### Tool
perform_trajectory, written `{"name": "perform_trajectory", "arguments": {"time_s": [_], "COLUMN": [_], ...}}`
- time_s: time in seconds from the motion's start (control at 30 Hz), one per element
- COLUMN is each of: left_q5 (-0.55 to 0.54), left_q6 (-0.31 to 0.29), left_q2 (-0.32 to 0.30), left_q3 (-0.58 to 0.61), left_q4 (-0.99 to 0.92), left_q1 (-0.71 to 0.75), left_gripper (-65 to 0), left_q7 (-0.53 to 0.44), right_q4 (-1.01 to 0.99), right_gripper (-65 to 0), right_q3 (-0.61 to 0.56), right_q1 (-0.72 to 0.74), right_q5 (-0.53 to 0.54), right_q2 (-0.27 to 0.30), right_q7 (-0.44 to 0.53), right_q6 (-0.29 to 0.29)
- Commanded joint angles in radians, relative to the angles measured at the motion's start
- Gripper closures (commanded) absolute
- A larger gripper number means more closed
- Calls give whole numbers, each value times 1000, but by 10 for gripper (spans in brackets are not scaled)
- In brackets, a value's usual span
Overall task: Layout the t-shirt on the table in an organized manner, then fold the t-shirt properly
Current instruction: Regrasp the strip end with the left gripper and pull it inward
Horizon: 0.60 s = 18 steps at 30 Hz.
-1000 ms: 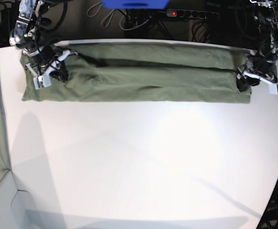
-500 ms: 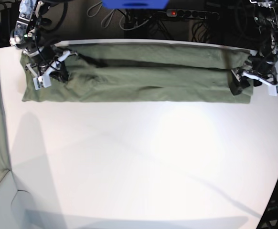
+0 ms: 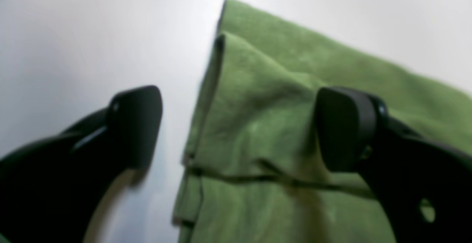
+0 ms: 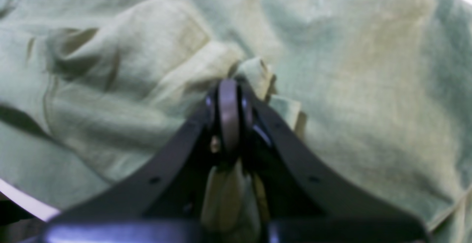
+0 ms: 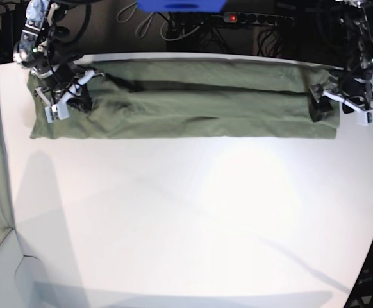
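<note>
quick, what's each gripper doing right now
Left gripper: open, straddling the t-shirt edge, holding nothing.
Right gripper: shut on the t-shirt.

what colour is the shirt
Plain olive green shirt, no pattern; it shows best in the base view.

The t-shirt (image 5: 186,106) is seen in plain olive green, without any pattern. The table (image 5: 193,224) is coloured matte white. Black fingers (image 3: 136,125) are shown.
</note>
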Motion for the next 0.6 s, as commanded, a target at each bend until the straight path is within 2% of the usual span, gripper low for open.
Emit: {"name": "perform_trajectory", "arguments": {"time_s": [0.0,0.27,0.53,0.57], "left_q5": [52,211,236,236], "left_q6": [34,34,34,34], "left_q2": [17,52,56,56], "left_q3": [17,74,114,114], "left_q4": [-15,-18,-24,-24], "left_q1": [20,17,0,0], "left_gripper": [-650,-650,-650,-611], "left_q7": [115,112,112,112], "right_q4": [7,8,8,8], "right_gripper": [0,0,0,0], "right_q3": [2,2,2,2], "right_q1": [-1,19,19,19], "right_q5": [-12,-12,-12,-12], "right_q2": [3,3,3,3], "right_q7": [-8,-16,-16,-16], "right_q6": [-1,-1,-1,-1]}}
